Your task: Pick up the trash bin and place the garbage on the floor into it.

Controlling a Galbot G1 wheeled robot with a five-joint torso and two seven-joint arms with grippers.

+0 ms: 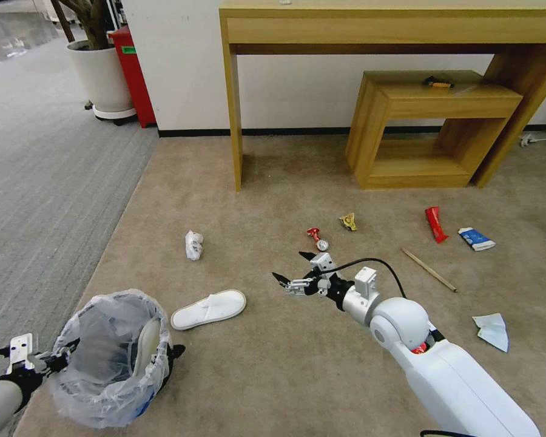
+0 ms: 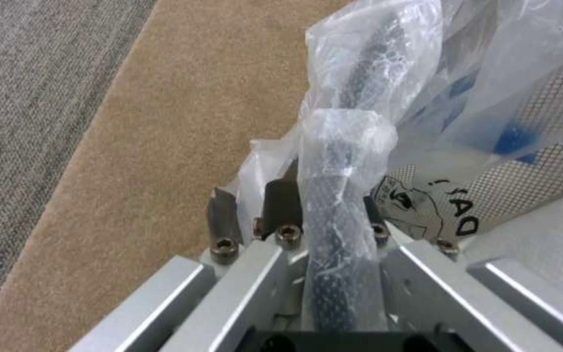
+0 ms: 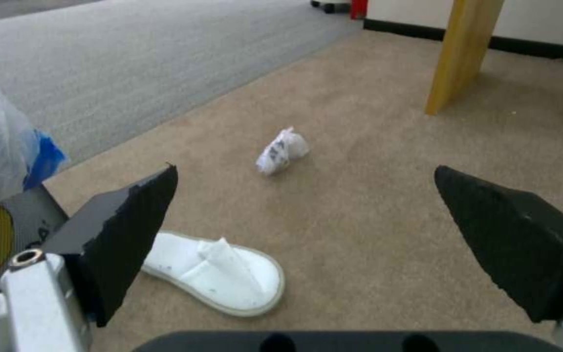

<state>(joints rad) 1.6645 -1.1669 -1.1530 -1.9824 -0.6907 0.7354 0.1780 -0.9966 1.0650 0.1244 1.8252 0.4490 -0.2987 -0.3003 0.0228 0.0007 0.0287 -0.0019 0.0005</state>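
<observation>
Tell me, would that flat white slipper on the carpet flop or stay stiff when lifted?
The flat white fabric slipper would probably sag, since its thin sole and soft strap look limp. It seems light for its size. Lying flat on the beige short-pile carpet, it should slide, not roll. The open right end effector hovers nearby.

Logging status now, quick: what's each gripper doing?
Left gripper: closed on the bag-lined black mesh trash bin rim.
Right gripper: open, holding nothing.

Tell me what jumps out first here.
The left tool is clamped on the rim of the bag-lined trash bin, a white slipper already inside. The right tool hangs open over the beige floor, beyond another slipper; crumpled paper lies farther out.
</observation>
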